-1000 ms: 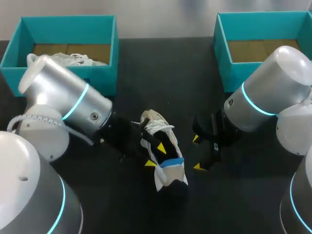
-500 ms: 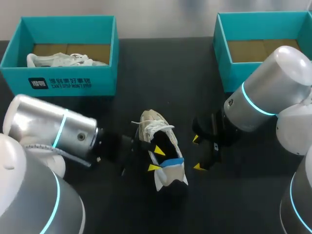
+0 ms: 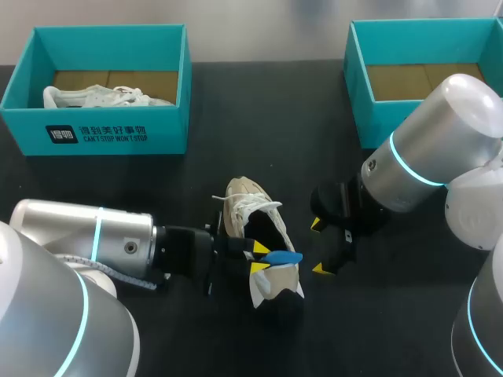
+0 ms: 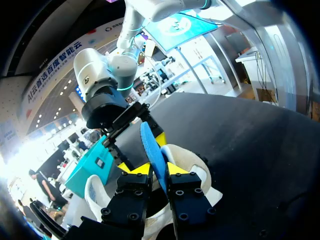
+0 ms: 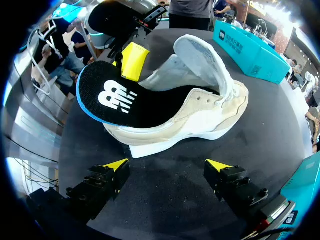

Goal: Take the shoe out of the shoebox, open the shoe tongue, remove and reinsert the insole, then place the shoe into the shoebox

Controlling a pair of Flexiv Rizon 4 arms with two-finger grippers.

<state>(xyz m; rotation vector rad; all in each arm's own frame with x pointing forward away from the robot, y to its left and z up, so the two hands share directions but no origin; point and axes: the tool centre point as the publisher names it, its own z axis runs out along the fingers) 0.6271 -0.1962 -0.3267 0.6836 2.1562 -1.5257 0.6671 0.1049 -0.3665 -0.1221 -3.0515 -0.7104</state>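
Within the shoe (image 5: 200, 120) — insole (image 5: 120, 100) front hidden, left tool (image 4: 159, 169) pinching it.

A black matte table (image 3: 267, 118) fills nearly the whole head view, its straight far edge crossing the upper part of the frame. Light falls on it evenly from above. In the wrist views its dark surface looks finely speckled and carries a faint pale sheen.
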